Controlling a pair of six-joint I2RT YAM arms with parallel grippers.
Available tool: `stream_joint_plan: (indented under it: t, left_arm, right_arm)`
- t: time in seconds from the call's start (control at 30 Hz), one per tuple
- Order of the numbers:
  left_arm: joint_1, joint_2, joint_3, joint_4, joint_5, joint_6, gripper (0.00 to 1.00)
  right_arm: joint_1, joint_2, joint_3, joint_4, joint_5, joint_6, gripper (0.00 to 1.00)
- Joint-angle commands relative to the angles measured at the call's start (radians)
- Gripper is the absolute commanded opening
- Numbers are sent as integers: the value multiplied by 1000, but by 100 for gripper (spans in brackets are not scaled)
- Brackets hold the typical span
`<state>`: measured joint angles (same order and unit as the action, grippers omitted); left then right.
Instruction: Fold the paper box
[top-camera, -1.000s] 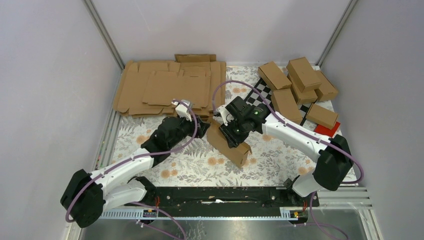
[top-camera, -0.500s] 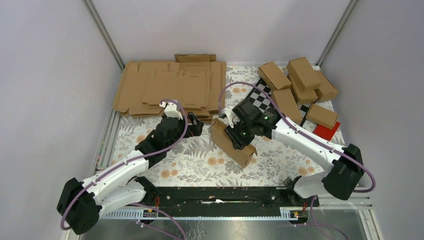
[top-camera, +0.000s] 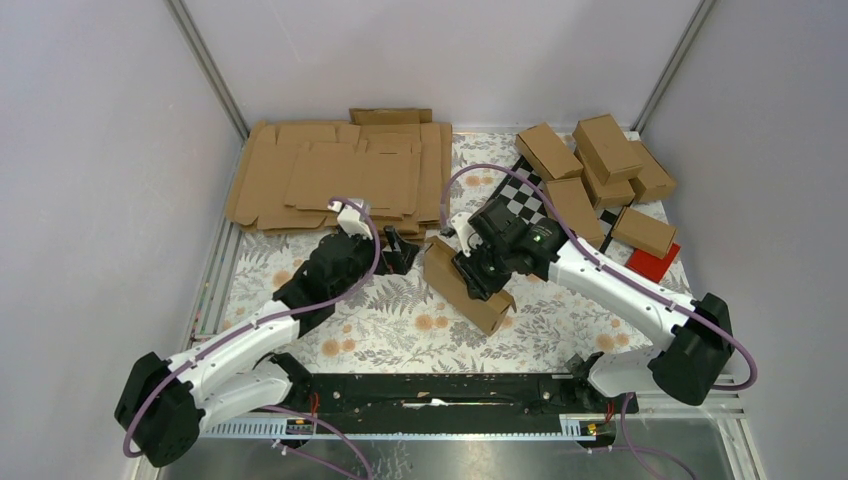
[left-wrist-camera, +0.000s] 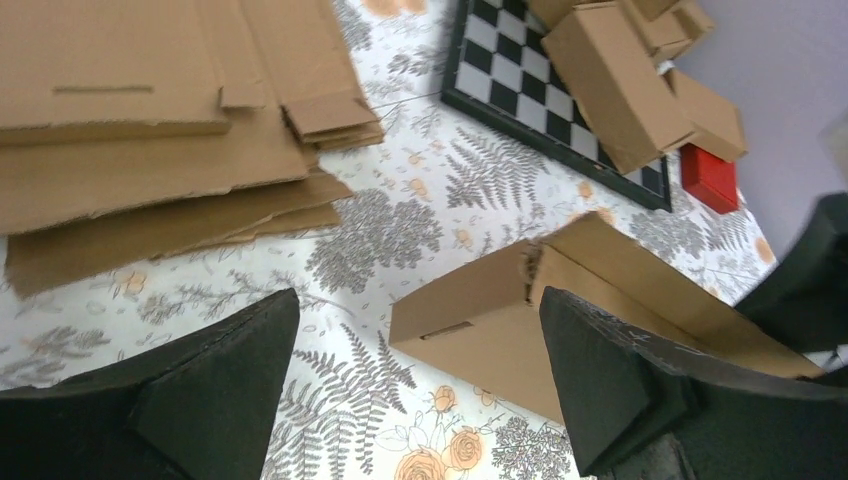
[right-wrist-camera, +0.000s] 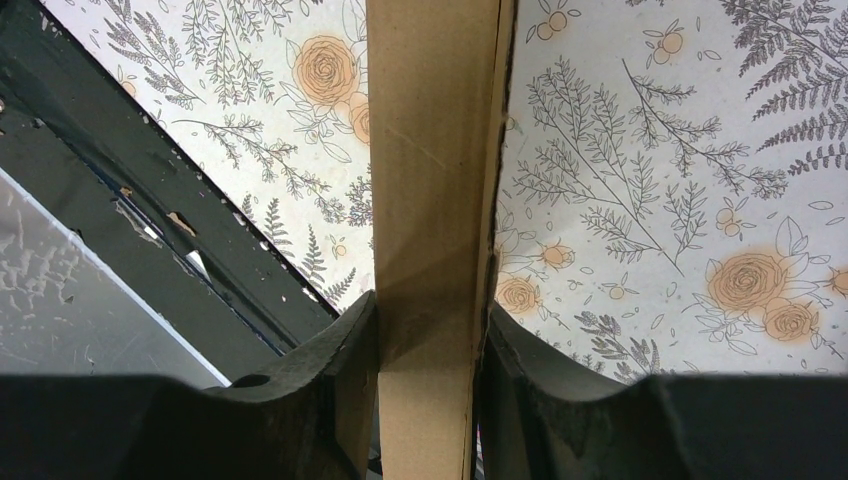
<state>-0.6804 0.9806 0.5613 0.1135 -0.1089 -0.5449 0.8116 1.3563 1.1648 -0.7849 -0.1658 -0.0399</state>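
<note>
The paper box (top-camera: 462, 286) is a brown cardboard carton held at a slant above the floral mat, in brick form. My right gripper (top-camera: 480, 272) is shut on it, one finger on each long side (right-wrist-camera: 432, 330). My left gripper (top-camera: 400, 250) is open and empty, just left of the box's upper end, a little apart from it. In the left wrist view the box (left-wrist-camera: 500, 325) lies between and beyond my two spread fingertips (left-wrist-camera: 240, 340), its end face with a slot towards me.
A thick pile of flat cardboard blanks (top-camera: 340, 175) lies at the back left. Several folded cartons (top-camera: 600, 170) are grouped at the back right on a checkerboard (top-camera: 525, 190), with a red block (top-camera: 655, 258) beside them. The black base rail (top-camera: 440, 390) runs along the near edge.
My left gripper has drawn back from the box's left end and opened. My right gripper has stayed shut on the box and shifted it slightly right.
</note>
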Motion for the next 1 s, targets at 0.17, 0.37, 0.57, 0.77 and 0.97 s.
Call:
stream_joint_plan:
  t: [0.17,0.37,0.57,0.77,0.97]
  left_arm:
    - [9,-30,-75,365,202,118,99]
    - [13,-66,-63,332,217,102,99]
    - [13,-48,-56,353,243,107,94]
    - [14,25,-4,393,329,124,86]
    - [19,55,49,335,345,194,70]
  right_arm:
    - [8,-60,-40,28,-61,23,39]
    - [7,-85,-72,24,-99,34,39]
    - [7,-99,-74,14,-101,58,39]
    - [7,-78,-48,-13,-108,31,39]
    - [7,-66,-46,-27,-91,16,39]
